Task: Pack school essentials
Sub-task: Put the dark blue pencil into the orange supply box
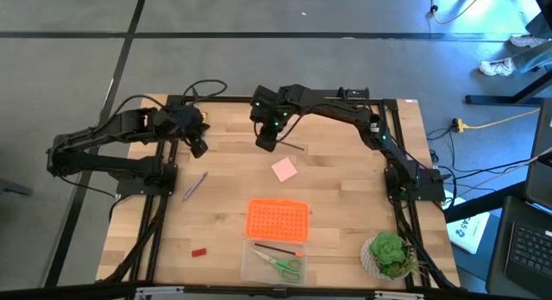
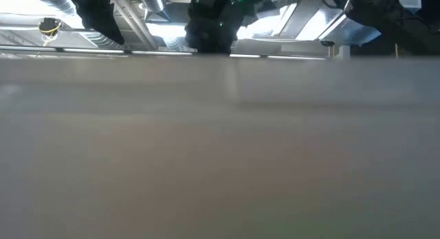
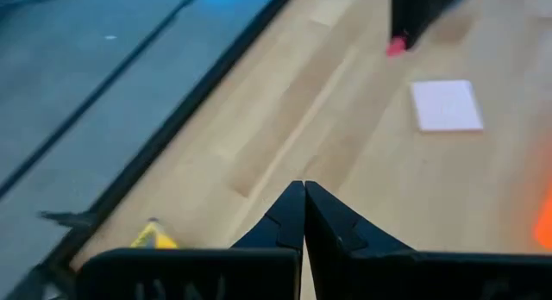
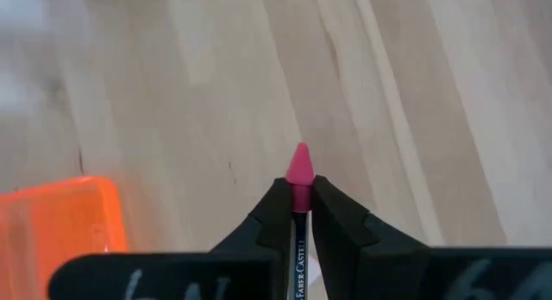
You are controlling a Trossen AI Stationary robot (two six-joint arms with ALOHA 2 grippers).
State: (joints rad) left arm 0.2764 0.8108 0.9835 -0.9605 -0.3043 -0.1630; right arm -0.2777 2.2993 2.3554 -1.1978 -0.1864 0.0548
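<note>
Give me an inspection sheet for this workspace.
Surface: wooden table, bare between items.
Job's things: green scissors and a red-tipped black pencil in the clear box; pink pad, purple pencil, red block loose.
Clutter: orange lid, potted plant.
Grippers: left gripper shut, empty; right gripper shut on a pink-tipped pencil.
Cables: yellow cable on floor.
Surroundings: shoes.

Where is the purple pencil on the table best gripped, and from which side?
At mid-shaft, from straight above, fingers across its length. The purple pencil lies flat and slanted on bare table, too thin for a side approach. The left gripper, shut nearby, seems nearest; the right gripper is shut on a pink-tipped pencil.
</note>
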